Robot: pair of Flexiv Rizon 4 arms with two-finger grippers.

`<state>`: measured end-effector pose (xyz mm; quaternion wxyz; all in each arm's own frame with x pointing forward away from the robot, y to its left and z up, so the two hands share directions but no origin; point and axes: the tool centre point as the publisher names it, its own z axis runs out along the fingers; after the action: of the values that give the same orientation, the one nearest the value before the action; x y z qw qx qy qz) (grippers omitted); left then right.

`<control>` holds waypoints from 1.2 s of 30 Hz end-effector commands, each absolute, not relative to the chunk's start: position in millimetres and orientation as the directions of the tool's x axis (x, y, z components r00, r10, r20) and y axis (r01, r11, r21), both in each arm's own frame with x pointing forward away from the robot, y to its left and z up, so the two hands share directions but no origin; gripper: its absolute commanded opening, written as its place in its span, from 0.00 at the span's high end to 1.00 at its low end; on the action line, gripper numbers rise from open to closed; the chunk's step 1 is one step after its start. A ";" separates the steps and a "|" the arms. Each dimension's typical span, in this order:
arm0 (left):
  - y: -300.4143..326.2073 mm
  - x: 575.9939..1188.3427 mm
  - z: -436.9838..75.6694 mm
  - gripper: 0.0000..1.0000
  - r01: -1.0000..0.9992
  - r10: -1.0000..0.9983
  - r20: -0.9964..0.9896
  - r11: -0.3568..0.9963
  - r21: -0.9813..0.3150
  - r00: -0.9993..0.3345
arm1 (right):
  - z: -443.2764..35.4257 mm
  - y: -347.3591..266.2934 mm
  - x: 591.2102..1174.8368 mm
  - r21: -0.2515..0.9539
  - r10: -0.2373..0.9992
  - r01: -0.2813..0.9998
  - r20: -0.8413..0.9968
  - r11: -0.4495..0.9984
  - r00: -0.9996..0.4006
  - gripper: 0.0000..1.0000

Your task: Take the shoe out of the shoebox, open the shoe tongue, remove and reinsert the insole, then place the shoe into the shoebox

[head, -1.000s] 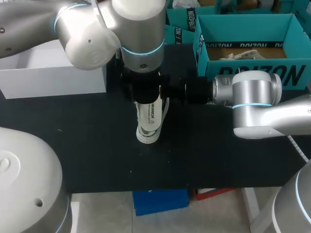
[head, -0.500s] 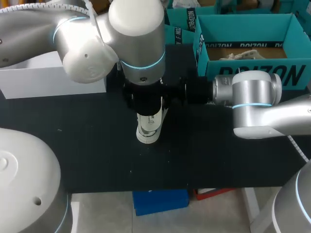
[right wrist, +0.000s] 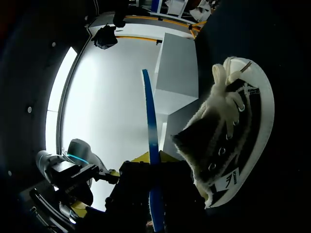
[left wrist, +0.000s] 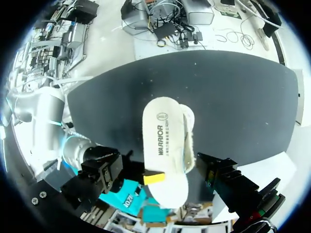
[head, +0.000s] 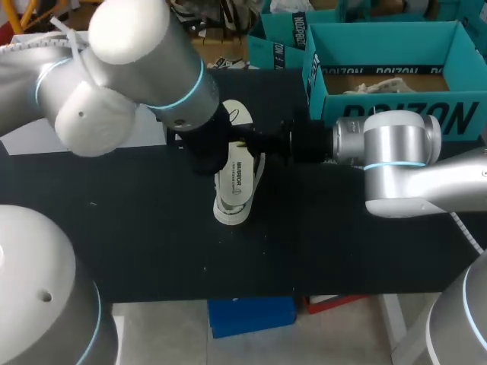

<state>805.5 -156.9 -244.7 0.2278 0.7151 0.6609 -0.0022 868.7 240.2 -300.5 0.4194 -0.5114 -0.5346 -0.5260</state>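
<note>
Left wrist view: the insole (left wrist: 164,145), judged light and floppy, is below the open left gripper (left wrist: 156,179), its toe at the gripper's 12 o'clock, while the right gripper is closed on the insole.

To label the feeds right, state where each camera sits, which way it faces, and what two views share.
Head view: above and behind, looking down on the table; left arm and right arm show.
Left wrist view: left wrist, looking down past the left tool at the insole over the shoe; right arm shows.
Right wrist view: right wrist, looking low across the table at the shoe's side; right tool shows.
Shared: head and left wrist views both show insole, shoe and right arm.
</note>
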 end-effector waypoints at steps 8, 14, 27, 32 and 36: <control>-106.1 809.0 -253.5 0.00 0.967 0.676 -0.706 -0.035 0.254 0.210 | -301.2 241.5 868.9 0.133 0.107 0.988 0.986 -0.077 -0.124 1.00; -103.5 809.7 -254.6 0.00 0.966 0.639 -0.734 -0.062 0.251 0.232 | -301.2 241.5 868.9 0.133 0.107 0.988 0.986 -0.077 -0.124 1.00; -103.5 809.7 -254.6 0.00 0.966 0.639 -0.734 -0.062 0.251 0.232 | -301.2 241.5 868.9 0.133 0.107 0.988 0.986 -0.077 -0.124 1.00; -101.2 806.9 -263.8 0.00 0.980 0.582 -0.791 -0.054 0.193 0.188 | -301.2 241.5 868.9 0.133 0.107 0.988 0.986 -0.077 -0.124 1.00; -92.7 806.8 -269.4 0.00 0.985 0.511 -0.847 0.006 0.172 0.145 | -301.2 241.5 868.9 0.133 0.107 0.988 0.986 -0.077 -0.124 1.00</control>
<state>811.2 -98.9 -260.6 0.3615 0.6648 0.5992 -0.2613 868.7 240.2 -300.5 0.4194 -0.5114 -0.5346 -0.5260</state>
